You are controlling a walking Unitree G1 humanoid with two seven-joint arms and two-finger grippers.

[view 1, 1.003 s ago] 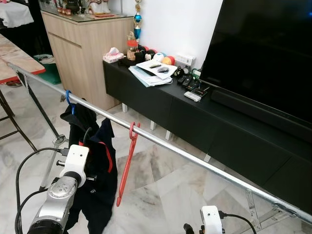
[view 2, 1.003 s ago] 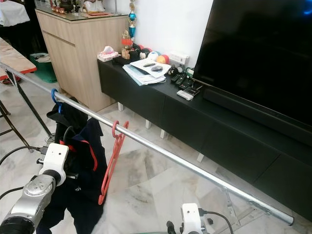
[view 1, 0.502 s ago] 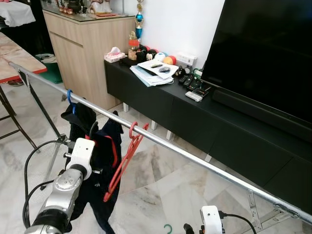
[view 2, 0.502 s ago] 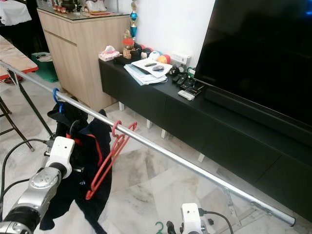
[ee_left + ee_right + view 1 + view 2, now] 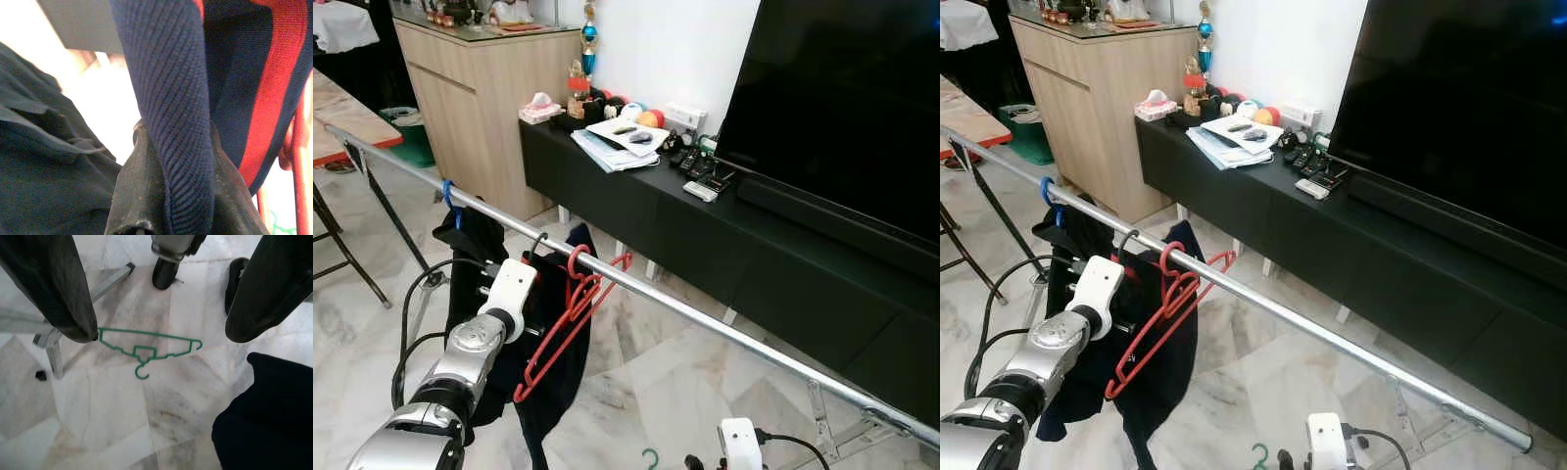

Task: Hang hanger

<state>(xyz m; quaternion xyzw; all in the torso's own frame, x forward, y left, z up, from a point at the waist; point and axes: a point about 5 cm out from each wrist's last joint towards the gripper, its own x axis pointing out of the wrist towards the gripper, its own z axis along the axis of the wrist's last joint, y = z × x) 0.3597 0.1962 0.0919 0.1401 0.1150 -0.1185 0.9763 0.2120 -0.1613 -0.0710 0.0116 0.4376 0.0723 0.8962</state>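
Lower left of frame, we see our left gripper (image 5: 166,196) pinching the navy-and-red garment (image 5: 558,343) just beside the red hanger (image 5: 570,313), whose hook sits over the silver rail (image 5: 705,315) crossing mid-frame. Our right gripper (image 5: 161,313) hangs with fingers spread above a green hanger (image 5: 146,350) lying on the marble floor (image 5: 98,421).

We see a red plastic hanger (image 5: 566,323) with its hook over the metal rail (image 5: 724,323); it hangs tilted, against a navy garment (image 5: 563,372) on the same rail.
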